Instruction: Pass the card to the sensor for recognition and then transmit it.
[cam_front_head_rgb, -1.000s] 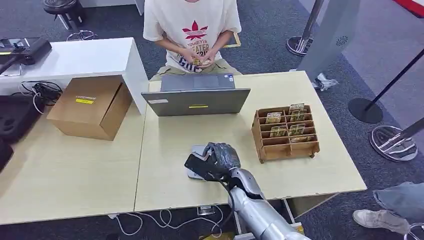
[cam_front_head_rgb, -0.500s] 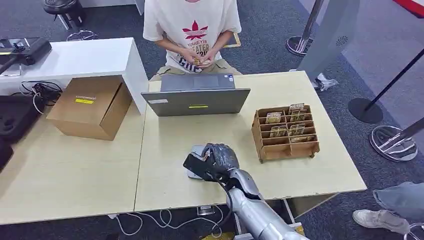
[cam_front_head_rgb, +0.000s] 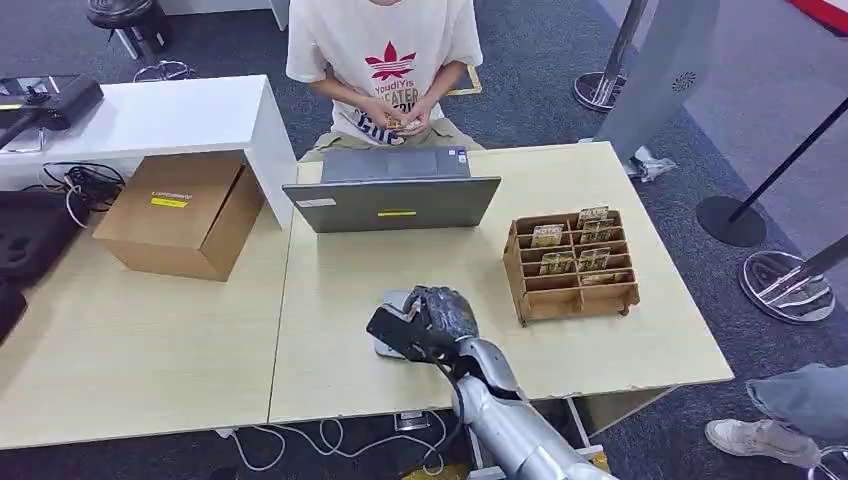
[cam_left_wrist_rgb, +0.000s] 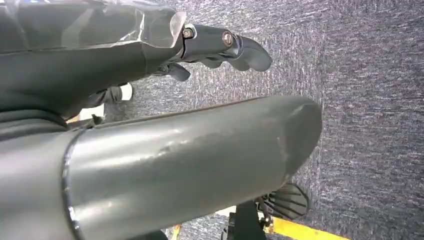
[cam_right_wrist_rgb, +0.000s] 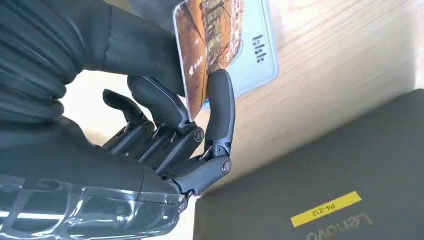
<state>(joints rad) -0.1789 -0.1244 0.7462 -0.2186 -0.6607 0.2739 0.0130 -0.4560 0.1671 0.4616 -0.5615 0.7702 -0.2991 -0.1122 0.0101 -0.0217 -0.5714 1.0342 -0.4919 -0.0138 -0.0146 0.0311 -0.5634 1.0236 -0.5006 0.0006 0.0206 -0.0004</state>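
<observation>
Right hand (cam_front_head_rgb: 432, 322): fingers pinch card (cam_right_wrist_rgb: 207, 47) edge-on, face held just above sensor (cam_right_wrist_rgb: 255, 50) for reading; left hand (cam_left_wrist_rgb: 150, 45) hangs empty, fingers apart.

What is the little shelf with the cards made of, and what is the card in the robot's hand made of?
The card rack looks like thin plain wood: pale brown, matte, with darker cut edges. The card held in the right hand looks like glossy plastic or coated paper; it has a printed picture, a thin edge and rounded corners. Which of the two cannot be told.
</observation>
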